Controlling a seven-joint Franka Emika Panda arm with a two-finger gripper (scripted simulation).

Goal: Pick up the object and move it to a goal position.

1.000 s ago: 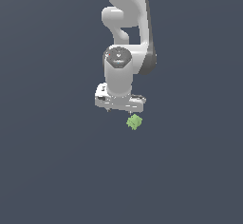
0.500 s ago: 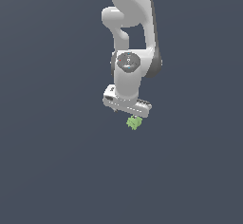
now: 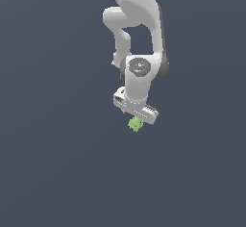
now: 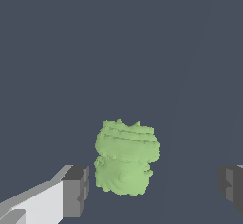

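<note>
The object [image 3: 135,124] is a tiny light-green bumpy lump on the dark grey floor. It sits just below the white gripper [image 3: 136,120], whose fingers are hidden behind the hand in the exterior view. In the wrist view the object [image 4: 125,157] lies between the two dark finger pads [image 4: 76,190], nearer one pad than the other. There is a clear gap on each side. The jaws stand wide apart and touch nothing.
The white Panda arm [image 3: 138,33] reaches down from the top of the exterior view. A plain dark grey floor [image 3: 57,163] surrounds the object on every side.
The gripper has moved toward the exterior view's right and lowered over the object, its wrist turning. The object has stayed where it was.
</note>
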